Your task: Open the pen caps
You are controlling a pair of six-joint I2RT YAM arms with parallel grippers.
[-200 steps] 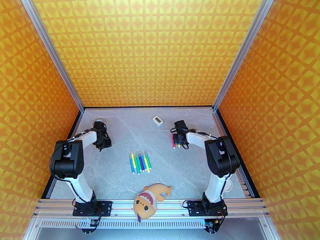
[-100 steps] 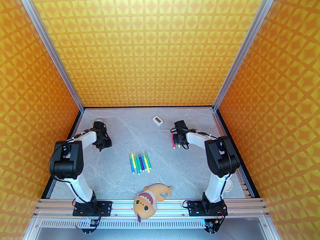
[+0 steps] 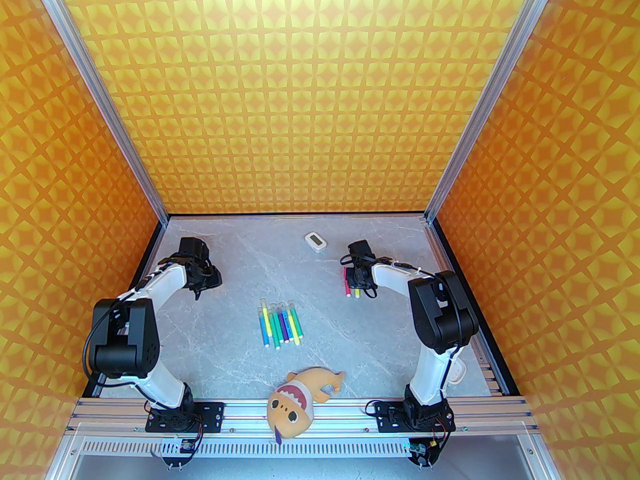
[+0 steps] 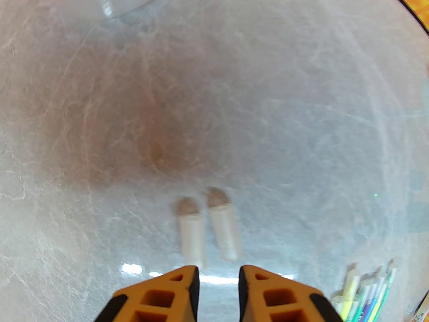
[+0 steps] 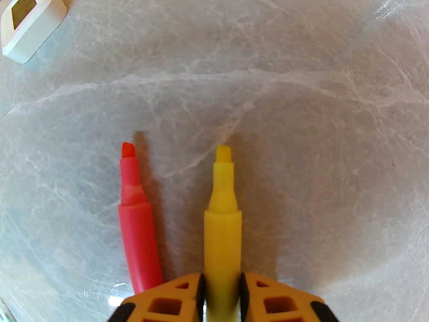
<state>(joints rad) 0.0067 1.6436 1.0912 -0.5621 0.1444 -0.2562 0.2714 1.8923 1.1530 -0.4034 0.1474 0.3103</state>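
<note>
My left hand (image 4: 218, 274), narrowly open and empty, sits above two probably light, slippery caps (image 4: 225, 231). My right hand (image 5: 221, 280) straddles a yellow pen (image 5: 223, 226), grip unclear; I'd pinch mid-barrel.

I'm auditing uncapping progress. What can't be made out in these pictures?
Right wrist view: slim yellow plastic marker pen, rear hidden between right gripper fingers; gripped or loose, unclear.
Left wrist view: bundle of coloured marker pens, cut off by the corner.
Top view: whether that bundle's pens are capped, too small to tell.
</note>
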